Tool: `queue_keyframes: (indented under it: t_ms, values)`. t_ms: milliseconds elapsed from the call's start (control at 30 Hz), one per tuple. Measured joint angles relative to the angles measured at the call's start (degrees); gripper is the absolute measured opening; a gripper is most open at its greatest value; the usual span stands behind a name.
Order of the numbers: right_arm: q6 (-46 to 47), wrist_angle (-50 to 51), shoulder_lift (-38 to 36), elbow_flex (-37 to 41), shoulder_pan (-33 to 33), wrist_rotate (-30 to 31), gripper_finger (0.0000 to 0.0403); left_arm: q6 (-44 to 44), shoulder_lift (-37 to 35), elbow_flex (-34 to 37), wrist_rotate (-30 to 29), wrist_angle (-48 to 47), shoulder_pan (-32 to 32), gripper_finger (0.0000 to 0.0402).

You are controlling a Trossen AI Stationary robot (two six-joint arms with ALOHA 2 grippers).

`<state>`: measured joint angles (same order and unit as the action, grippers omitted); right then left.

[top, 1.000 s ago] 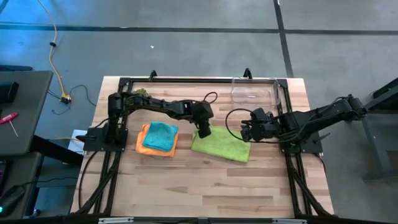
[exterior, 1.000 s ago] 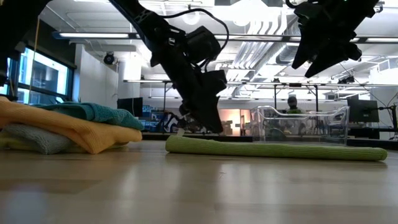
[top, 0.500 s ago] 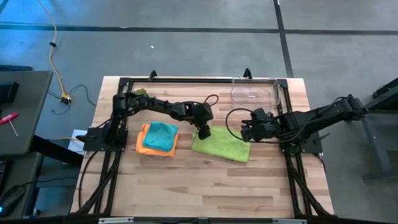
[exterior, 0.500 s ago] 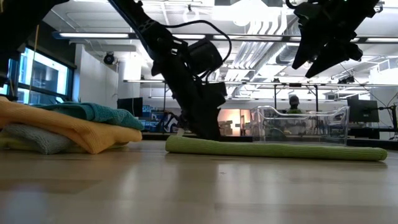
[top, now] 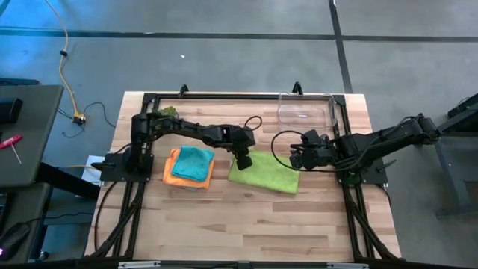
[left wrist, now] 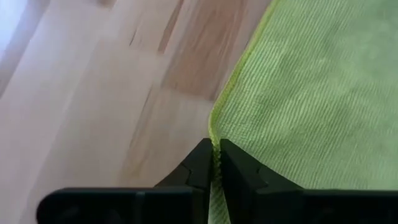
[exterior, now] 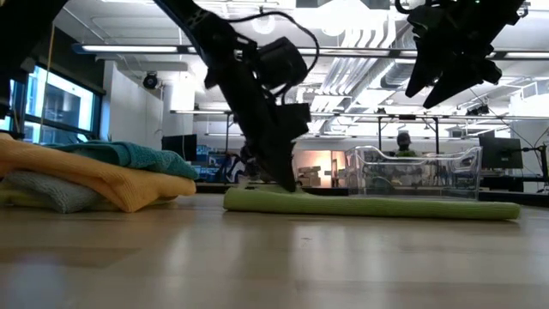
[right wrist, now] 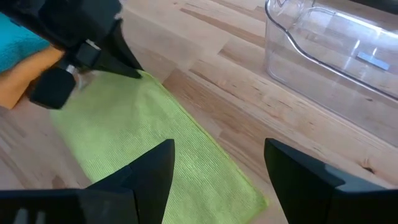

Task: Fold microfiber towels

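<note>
left claw pinches the corner of the lime green towel

the left claw [top: 244, 160] is down at the tabletop [top: 246, 224], at the back left corner of the lime green towel [top: 265, 173]. in the left wrist view its two dark fingers [left wrist: 202, 165] are pressed together on the thin edge of the lime green towel [left wrist: 311, 99], so the claw is closed and it holds this corner. in the low view the left claw [exterior: 279, 176] meets the end of the lime green towel [exterior: 369, 205], which lies flat and folded as a long low strip on the wood.

the right claw [top: 296, 158] is above the other end of the same towel, and it does not touch it. in the right wrist view its fingers [right wrist: 155, 168] stand wide apart with nothing between them, and the lime green towel [right wrist: 161, 162] shows below them. in the low view the right claw [exterior: 446, 64] hangs high over the tabletop.

beside the lime green towel, toward the left arm, is a stack of towels: the teal towel [top: 193, 161] is on top, the orange towel [top: 172, 174] is under it. in the low view a grey towel [exterior: 47, 190] shows below the orange towel [exterior: 111, 182].

a clear plastic bin [top: 306, 109] stands at the far edge of the tabletop, well apart from the towels.
</note>
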<state>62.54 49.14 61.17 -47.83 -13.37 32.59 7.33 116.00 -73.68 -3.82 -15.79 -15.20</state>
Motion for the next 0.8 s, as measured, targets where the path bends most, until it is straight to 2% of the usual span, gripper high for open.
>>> queue_keyframes:
  t_ms: [167, 500, 667, 800]
  values:
    - [0.01, 0.51, 0.01, 0.00, -0.02, 0.21, 0.0241, 0.00, -2.33, -1.97, -1.40, -6.15, 0.31, 0.0004]
    - [0.02, 1.27, 0.02, 0.00, 0.00, 0.21, 0.0241, 5.61, -5.00, -2.23, -2.29, -18.20, 3.76, 0.0003]
    - [0.42, 1.33, 0.02, 0.00, -0.02, 0.21, 0.0241, 6.11, -4.95, -0.67, -6.82, -20.42, 6.02, 0.0004]
    - [0.45, 1.40, 0.02, 0.00, 0.00, 0.36, 0.0241, 5.54, -4.95, -0.09, -6.56, -21.77, 6.21, 0.0006]
